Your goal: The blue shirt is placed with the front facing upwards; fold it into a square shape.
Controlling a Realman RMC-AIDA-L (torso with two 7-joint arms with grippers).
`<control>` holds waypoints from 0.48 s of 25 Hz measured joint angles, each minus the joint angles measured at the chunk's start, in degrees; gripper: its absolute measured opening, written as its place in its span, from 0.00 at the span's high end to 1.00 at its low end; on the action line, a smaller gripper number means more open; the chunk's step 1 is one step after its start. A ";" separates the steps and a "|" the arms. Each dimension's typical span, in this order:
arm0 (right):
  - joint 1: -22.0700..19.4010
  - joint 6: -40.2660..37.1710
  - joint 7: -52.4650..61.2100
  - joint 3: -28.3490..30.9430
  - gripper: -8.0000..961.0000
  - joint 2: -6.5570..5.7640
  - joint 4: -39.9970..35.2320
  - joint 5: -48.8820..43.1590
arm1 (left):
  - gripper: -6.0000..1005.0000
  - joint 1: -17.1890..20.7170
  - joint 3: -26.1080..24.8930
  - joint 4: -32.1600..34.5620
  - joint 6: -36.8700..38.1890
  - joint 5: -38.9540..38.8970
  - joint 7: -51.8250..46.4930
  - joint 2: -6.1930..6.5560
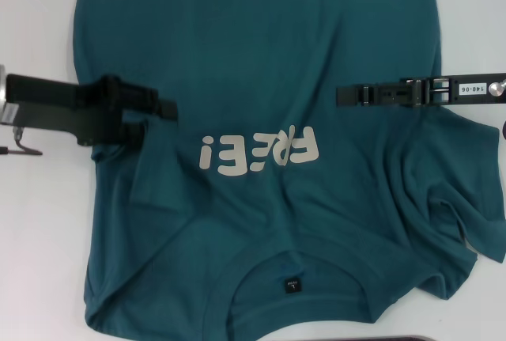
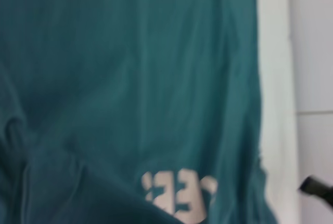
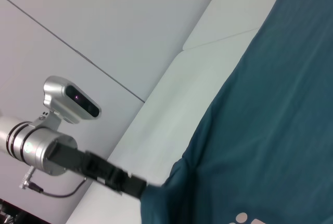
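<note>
The blue shirt [image 1: 261, 80] – soft, creased cotton – lies flat on the white desk [image 1: 39, 238], print up. The left gripper [image 1: 162, 115] is at its side edge with open fingers; the right gripper [image 1: 341, 94] hovers opposite – fingers' state unclear.

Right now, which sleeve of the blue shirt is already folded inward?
The sleeve on the robot's left, under the left tool, is folded onto the blue shirt; the right-side sleeve lies spread out, crumpled.
</note>
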 joint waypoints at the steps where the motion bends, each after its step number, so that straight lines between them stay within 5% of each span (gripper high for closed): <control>1: 0.00 0.04 0.01 -0.01 0.02 0.01 -0.02 -0.01 | 0.71 0.08 1.89 0.02 -0.18 0.26 -0.66 0.15; 8: 0.00 0.66 0.03 -0.05 0.02 -0.24 -0.05 -0.08 | 0.39 0.77 4.65 -0.41 0.23 -0.18 -1.98 0.65; 12: 0.00 0.80 0.03 -0.13 0.02 -0.33 -0.03 -0.10 | 0.31 1.06 4.23 -0.12 2.44 -2.80 -0.70 0.93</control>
